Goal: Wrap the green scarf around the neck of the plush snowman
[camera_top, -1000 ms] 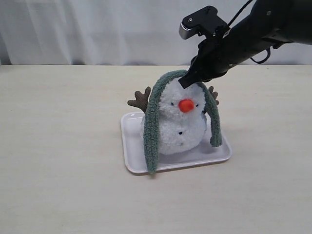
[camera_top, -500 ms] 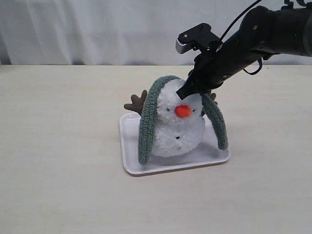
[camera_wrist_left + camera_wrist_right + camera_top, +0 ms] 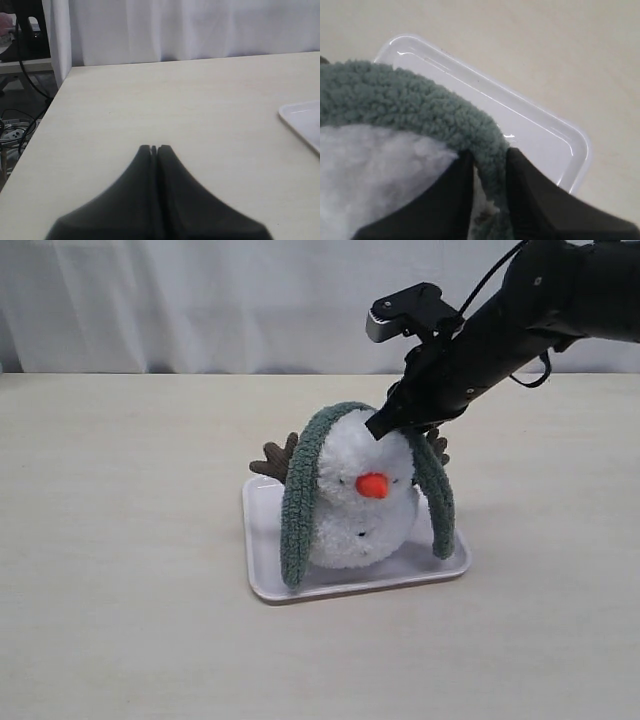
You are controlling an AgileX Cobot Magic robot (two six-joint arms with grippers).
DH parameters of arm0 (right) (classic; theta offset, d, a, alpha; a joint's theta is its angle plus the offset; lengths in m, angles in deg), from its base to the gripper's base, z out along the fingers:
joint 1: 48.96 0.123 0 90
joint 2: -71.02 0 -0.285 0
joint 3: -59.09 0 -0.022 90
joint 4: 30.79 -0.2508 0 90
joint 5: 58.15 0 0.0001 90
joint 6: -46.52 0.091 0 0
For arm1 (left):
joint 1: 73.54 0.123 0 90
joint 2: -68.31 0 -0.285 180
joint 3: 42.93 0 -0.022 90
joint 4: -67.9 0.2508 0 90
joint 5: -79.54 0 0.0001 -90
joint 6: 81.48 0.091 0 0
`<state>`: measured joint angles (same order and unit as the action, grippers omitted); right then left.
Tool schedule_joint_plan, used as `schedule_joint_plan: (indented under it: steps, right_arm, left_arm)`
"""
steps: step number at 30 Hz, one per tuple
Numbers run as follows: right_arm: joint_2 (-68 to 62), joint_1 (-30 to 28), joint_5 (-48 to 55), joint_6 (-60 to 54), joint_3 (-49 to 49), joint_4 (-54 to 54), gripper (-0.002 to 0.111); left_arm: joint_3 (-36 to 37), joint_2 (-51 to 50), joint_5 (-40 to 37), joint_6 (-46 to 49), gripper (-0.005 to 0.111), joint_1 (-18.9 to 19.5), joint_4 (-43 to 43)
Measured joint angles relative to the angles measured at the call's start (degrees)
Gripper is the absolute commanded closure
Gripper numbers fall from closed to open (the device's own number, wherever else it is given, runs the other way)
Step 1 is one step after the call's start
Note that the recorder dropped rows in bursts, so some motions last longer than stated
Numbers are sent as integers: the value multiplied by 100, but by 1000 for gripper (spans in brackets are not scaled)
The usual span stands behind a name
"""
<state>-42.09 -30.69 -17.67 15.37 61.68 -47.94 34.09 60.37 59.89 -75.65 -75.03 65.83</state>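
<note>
Right gripper point(image 3: 386, 422) is letting go of the scarf point(image 3: 296, 500) mid-length atop the snowman point(image 3: 350, 525), so both ends are hanging down its sides, unwrapped. Snowman is sitting on the tray point(image 3: 262, 575); left gripper point(image 3: 154, 148) is idling closed, empty

Right arm point(image 3: 525, 310): showing rounded matte-black casing. Wrist camera point(image 3: 405, 308): presenting as a small black block with a grey end face. Thin black cable point(image 3: 490, 280): arcing above. Left gripper point(image 3: 153, 148) and right gripper point(image 3: 488, 152): showing smooth, black, tapering fingers.
</note>
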Motion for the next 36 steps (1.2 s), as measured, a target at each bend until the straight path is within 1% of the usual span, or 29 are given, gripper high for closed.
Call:
schedule_joint_plan:
  steps: [2,4,7,10,12,17,20,24,27,36]
  right_arm:
    - [218,0,230,57,0,119,70]
    - [417,0,539,281,0,411,70]
    - [697,0,1003,881,0,1135,70]
    - [835,0,1184,1048,-13,1250,70]
    - [848,0,1171,1056,-206,1309,70]
    - [848,-149,550,993,-975,1266,70]
    - [848,-262,176,678,-1239,895,70]
    - [848,-277,-128,-75,-1483,75,70]
    - [744,-277,-229,-309,-1511,-157,70]
    - [439,-277,-573,180,-1523,394,70]
  left_arm:
    - [0,0,0,0,107,0,0]
    - [0,0,0,0,107,0,0]
    - [0,0,0,0,107,0,0]
    - [0,0,0,0,107,0,0]
    - [0,0,0,0,107,0,0]
    - [0,0,0,0,107,0,0]
    - [0,0,0,0,107,0,0]
    - [0,0,0,0,107,0,0]
    - [0,0,0,0,107,0,0]
    - [0,0,0,0,107,0,0]
